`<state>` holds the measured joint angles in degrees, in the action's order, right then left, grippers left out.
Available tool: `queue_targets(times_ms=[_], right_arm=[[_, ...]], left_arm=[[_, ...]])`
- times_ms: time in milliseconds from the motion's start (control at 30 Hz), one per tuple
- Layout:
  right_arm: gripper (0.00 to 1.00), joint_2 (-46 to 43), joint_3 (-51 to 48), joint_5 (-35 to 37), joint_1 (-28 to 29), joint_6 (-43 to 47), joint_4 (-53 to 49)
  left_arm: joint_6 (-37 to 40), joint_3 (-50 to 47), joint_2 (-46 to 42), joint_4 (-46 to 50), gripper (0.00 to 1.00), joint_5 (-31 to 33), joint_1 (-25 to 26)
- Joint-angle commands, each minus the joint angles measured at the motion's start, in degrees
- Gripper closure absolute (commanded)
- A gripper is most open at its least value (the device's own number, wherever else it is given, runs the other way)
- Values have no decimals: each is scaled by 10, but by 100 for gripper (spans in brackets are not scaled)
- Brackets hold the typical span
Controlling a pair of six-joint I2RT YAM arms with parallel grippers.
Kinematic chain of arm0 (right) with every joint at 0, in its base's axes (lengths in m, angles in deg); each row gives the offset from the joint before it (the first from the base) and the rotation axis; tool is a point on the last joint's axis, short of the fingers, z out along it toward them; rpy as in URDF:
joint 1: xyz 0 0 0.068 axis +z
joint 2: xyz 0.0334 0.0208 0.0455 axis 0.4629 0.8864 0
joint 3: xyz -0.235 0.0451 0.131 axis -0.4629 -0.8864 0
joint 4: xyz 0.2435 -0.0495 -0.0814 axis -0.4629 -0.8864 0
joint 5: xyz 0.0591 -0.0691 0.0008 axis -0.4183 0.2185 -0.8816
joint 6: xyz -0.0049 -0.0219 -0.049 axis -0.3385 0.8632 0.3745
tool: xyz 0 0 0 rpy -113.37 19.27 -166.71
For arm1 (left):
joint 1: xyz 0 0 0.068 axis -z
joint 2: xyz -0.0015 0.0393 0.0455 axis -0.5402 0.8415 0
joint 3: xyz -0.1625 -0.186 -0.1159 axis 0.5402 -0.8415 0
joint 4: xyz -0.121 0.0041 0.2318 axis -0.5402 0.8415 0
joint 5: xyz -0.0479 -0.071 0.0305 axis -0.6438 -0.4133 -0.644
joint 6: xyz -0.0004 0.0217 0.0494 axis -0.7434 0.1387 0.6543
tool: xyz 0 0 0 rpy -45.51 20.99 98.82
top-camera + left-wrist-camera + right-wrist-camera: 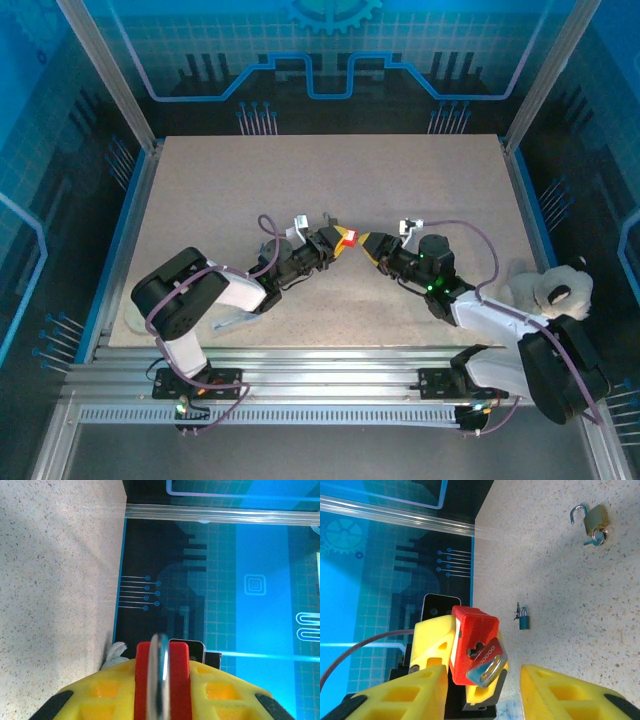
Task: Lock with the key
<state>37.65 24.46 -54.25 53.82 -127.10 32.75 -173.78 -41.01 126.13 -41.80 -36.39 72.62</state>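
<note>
Red padlock (472, 630) sits clamped in the left tool (338, 242). The right tool (374, 243), jaws apart, should pinch the inserted key (489, 664) squarely before twisting.

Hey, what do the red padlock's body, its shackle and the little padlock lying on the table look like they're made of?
Red padlock body: likely matte plastic or a plastic cover; flat even colour, no glints.
Shackle: polished bare metal, probably steel; bright mirror-like streaks.
Little padlock: brass-looking metal; yellowish sheen, silvery open shackle.
</note>
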Motion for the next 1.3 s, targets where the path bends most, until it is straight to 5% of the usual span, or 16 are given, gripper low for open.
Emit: queue_targets(times_ms=[0, 700, 1267], right_arm=[[62, 7, 6, -3, 5, -1, 40], [80, 52, -4, -24, -4, -9, 102], [81, 77, -15, -73, -33, -1, 159]], left_arm=[[-10, -8, -4, -78, 100, 0, 5], [-20, -10, -4, -79, 100, 2, 6], [-27, -12, -1, -78, 100, -5, 4]])
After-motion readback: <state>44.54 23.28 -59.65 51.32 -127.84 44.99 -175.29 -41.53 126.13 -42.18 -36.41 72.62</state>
